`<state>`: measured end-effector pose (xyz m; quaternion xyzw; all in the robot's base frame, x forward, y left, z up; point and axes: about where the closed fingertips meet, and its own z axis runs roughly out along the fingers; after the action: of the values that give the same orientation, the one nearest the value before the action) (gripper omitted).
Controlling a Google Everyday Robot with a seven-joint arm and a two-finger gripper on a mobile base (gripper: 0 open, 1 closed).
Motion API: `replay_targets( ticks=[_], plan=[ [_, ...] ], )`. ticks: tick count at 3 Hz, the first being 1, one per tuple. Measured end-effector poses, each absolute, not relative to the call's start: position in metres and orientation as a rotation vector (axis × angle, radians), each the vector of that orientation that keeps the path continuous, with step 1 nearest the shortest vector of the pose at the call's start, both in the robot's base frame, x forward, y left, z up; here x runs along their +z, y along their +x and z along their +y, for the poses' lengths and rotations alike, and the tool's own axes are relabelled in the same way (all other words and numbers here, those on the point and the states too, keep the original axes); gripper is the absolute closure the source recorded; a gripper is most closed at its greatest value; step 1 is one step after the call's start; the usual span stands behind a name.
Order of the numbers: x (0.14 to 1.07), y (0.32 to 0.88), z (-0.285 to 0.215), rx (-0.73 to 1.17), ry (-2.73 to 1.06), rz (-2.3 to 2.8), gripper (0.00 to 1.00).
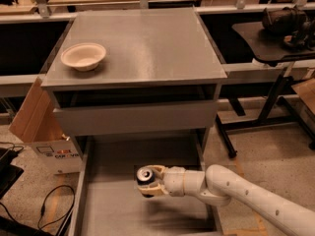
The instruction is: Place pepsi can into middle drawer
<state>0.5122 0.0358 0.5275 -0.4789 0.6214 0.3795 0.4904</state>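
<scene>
The pepsi can [145,175], dark blue with a silver top, is held upright in my gripper [149,181]. The cream fingers [156,188] are closed around its sides. The white arm reaches in from the lower right. The can hangs just above the bare floor of the middle drawer [113,210], a wide grey metal drawer pulled out at the bottom of the view, near its middle. The can casts a shadow on the drawer floor below it.
A closed drawer with a plain grey front panel [135,118] sits above the open one. A beige bowl [83,56] stands on the cabinet top [147,43] at the left. A cardboard box [42,132] and cables lie left of the cabinet; a dark stand [275,38] is at the right.
</scene>
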Motion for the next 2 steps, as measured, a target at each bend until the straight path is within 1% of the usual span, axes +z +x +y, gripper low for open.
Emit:
replay_targets(
  ticks=[2],
  plan=[
    [0.453, 0.481, 0.008, 0.969, -1.123, 1.647, 1.0]
  ],
)
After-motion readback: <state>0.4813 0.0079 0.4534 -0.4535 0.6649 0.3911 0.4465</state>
